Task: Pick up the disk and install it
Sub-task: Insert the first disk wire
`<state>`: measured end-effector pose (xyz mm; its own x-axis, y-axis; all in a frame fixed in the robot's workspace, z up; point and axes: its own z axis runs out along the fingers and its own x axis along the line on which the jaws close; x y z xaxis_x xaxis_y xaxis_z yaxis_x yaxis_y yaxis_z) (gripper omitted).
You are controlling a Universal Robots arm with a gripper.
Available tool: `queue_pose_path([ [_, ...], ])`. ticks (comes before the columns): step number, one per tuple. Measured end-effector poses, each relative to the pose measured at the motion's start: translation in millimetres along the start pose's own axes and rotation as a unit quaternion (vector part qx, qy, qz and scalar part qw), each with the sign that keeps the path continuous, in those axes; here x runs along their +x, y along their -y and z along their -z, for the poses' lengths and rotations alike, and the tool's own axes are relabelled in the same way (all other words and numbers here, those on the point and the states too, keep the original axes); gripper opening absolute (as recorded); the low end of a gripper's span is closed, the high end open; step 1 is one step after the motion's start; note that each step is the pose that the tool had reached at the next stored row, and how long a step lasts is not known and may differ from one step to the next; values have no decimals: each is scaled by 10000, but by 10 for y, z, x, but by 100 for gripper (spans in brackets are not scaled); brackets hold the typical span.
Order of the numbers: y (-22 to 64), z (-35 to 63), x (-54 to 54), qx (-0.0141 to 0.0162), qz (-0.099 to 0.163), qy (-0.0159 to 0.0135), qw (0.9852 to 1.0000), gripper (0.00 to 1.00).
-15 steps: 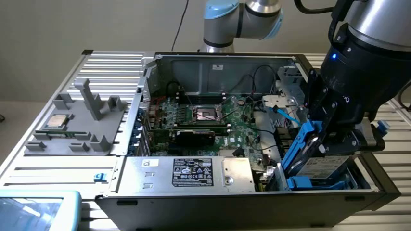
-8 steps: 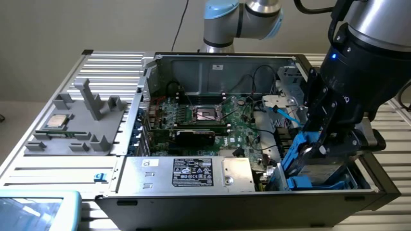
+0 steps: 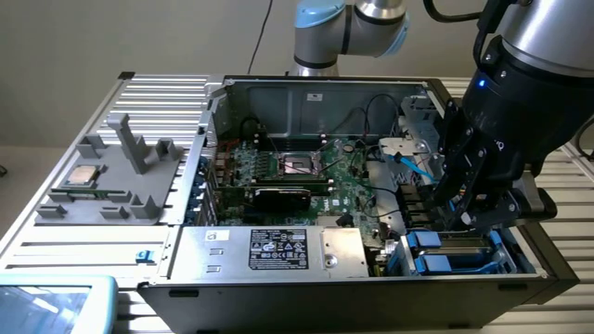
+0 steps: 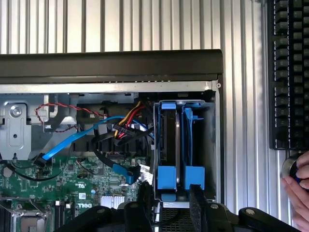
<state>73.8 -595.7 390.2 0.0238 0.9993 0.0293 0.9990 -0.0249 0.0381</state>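
The disk (image 4: 170, 140) stands edge-on in its blue carrier (image 4: 168, 176), seated in the drive bay (image 4: 215, 145) at a corner of the open computer case. A second blue carrier (image 4: 194, 145) sits right beside it. My gripper (image 4: 171, 193) hovers just over the carriers' end tabs. Its two black fingers (image 4: 146, 203) are spread, one on each side of the tabs, and grip nothing. In the exterior view my gripper (image 3: 464, 209) hangs over the drive bay (image 3: 464, 254) at the case's front on that view's right.
The motherboard (image 3: 307, 167) and loose cables (image 3: 408, 160) lie beside the bay. A silver box with a black sticker (image 3: 278, 250) fills the case front. A processor chip (image 3: 83, 175) rests on a grey fixture. A hand (image 4: 299, 186) is near a black keyboard (image 4: 287, 72).
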Motion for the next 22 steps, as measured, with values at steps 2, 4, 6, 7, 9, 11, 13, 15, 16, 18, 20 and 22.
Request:
queue_pose_path([
  [2, 0, 0, 0, 0, 0, 0, 10000, 45],
  [4, 0, 0, 0, 0, 0, 0, 10000, 45],
  [6, 0, 0, 0, 0, 0, 0, 10000, 45],
  [7, 0, 0, 0, 0, 0, 0, 10000, 45],
  [9, 0, 0, 0, 0, 0, 0, 10000, 45],
  [11, 0, 0, 0, 0, 0, 0, 10000, 45],
  [13, -18, -1, 0, 17, -1, 1, 10000, 45],
  [15, -50, -2, 1, 117, -3, -2, 9999, 45],
  [16, -64, -3, 1, 177, -5, -6, 9998, 45],
  [18, -90, -3, 1, 308, -9, -16, 9995, 45],
  [20, -116, -4, 2, 428, -14, -26, 9991, 45],
  [22, -130, -5, 3, 465, -15, -28, 9989, 45],
])
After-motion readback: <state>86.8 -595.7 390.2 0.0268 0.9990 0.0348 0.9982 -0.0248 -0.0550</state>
